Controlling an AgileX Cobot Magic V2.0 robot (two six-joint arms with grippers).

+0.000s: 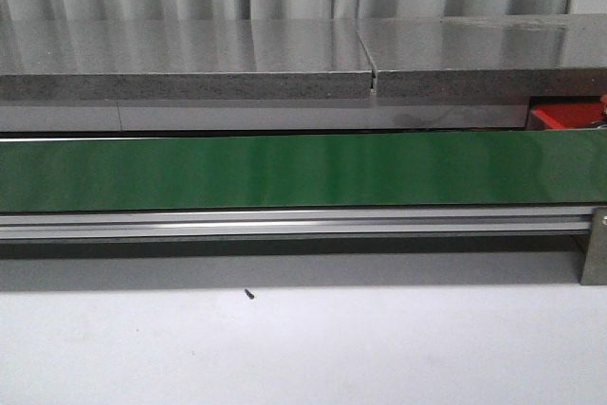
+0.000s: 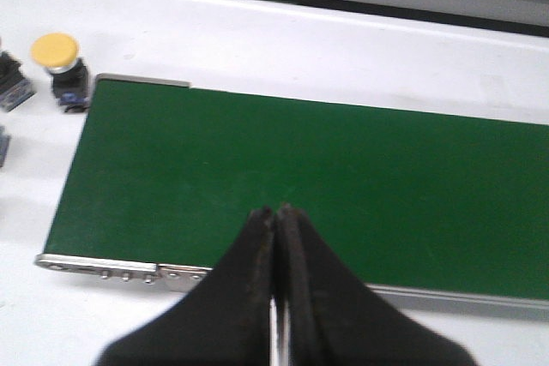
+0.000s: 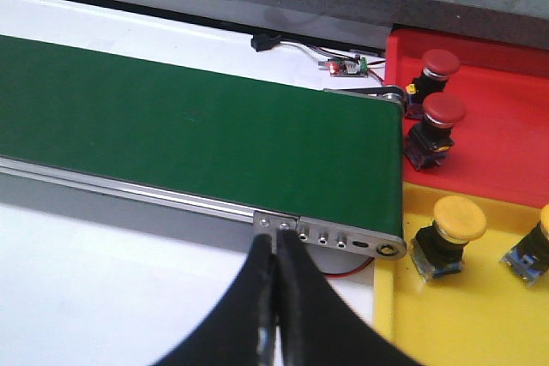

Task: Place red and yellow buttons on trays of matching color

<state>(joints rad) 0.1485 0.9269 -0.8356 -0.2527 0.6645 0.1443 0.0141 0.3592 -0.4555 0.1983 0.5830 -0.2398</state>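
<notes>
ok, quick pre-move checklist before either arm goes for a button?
1. Left claw free: ok, shut with nothing between the fingers, above the green belt.
2. Right claw free: ok, shut and holding nothing, near the belt's end rail.
3. Button on the belt to pick: not ok, the belt is bare in all three views.
4. Unsorted stock: ok, a yellow button stands on the white table off the belt's end.
5. Red tray: ok, two red buttons in it.
6. Yellow tray: ok, a yellow-capped button in it, a second at the frame edge.
</notes>
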